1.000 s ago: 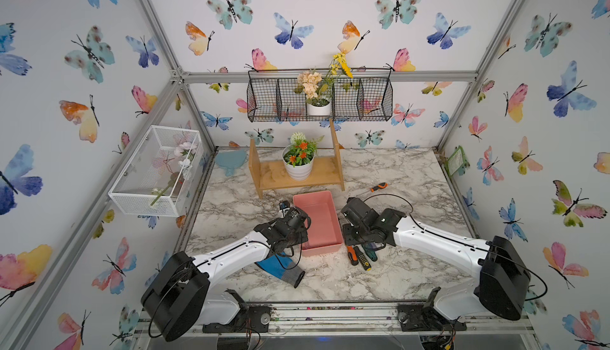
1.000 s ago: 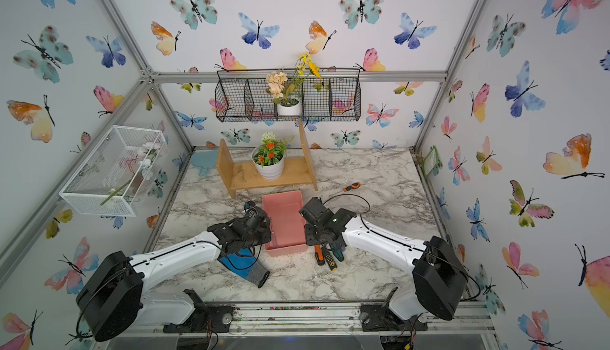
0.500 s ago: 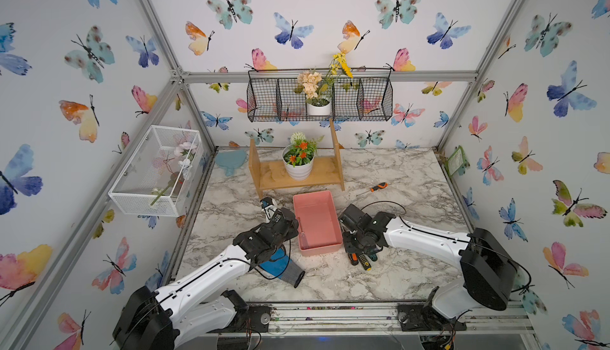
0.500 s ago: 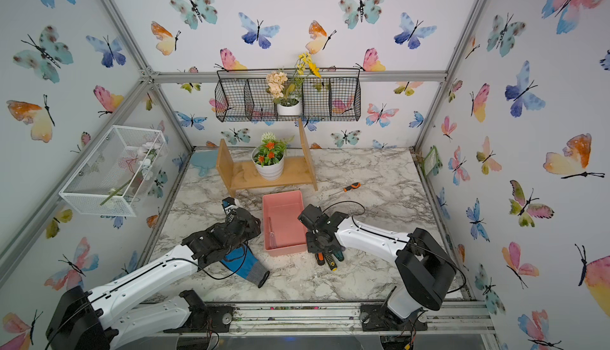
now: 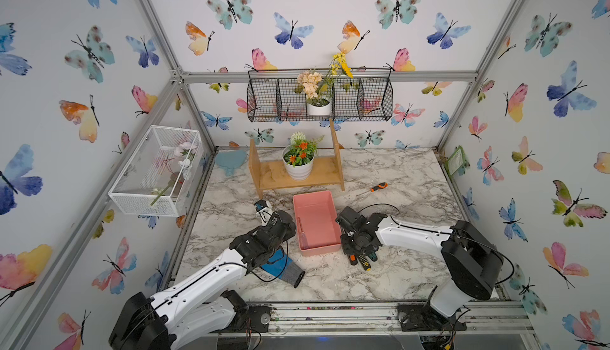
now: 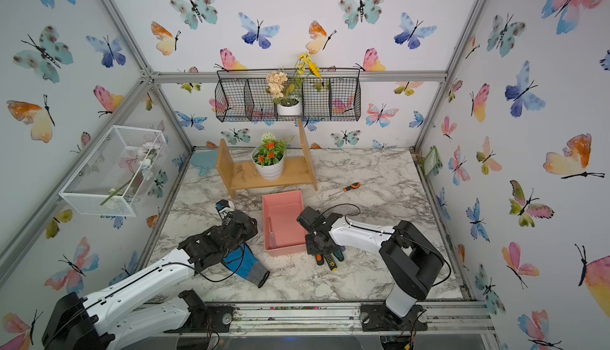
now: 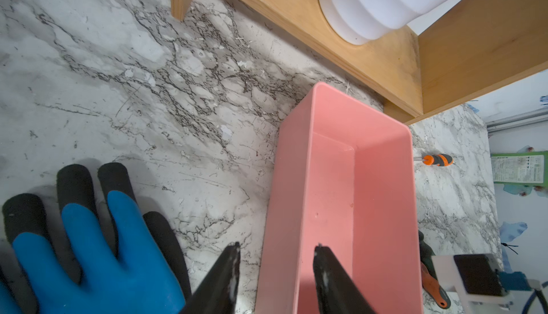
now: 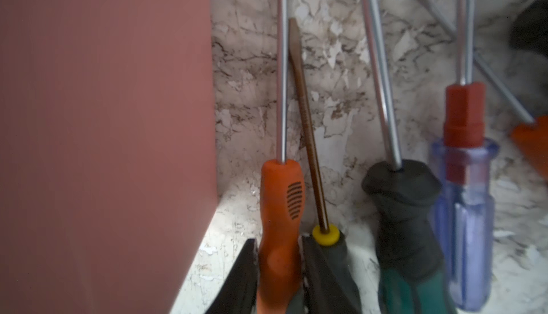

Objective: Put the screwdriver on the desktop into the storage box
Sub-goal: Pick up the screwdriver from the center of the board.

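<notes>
Nearest the base, a blue work glove lies on the desktop under the left arm. The left gripper hangs spread and empty, its fingers straddling 1 long wall of the storage box.

On the box's other side, the right gripper has both fingers pressed against the handle of the orange-handled screwdriver, low on the desktop. This screwdriver lies just beside the box's right long wall and parallel to it. Its handle is toward the robot and its shaft points away toward the wooden shelf. The box therefore sits to the robot's left of the tool, and the right arm is the nearer one. Since both long axes agree, a lift and a short sideways carry over the wall should need no turning.

3 more screwdrivers lie alongside:
- a yellow-collared screwdriver
- a black-and-green screwdriver
- a clear blue screwdriver

Farther off, a small orange screwdriver lies alone near the shelf.
</notes>
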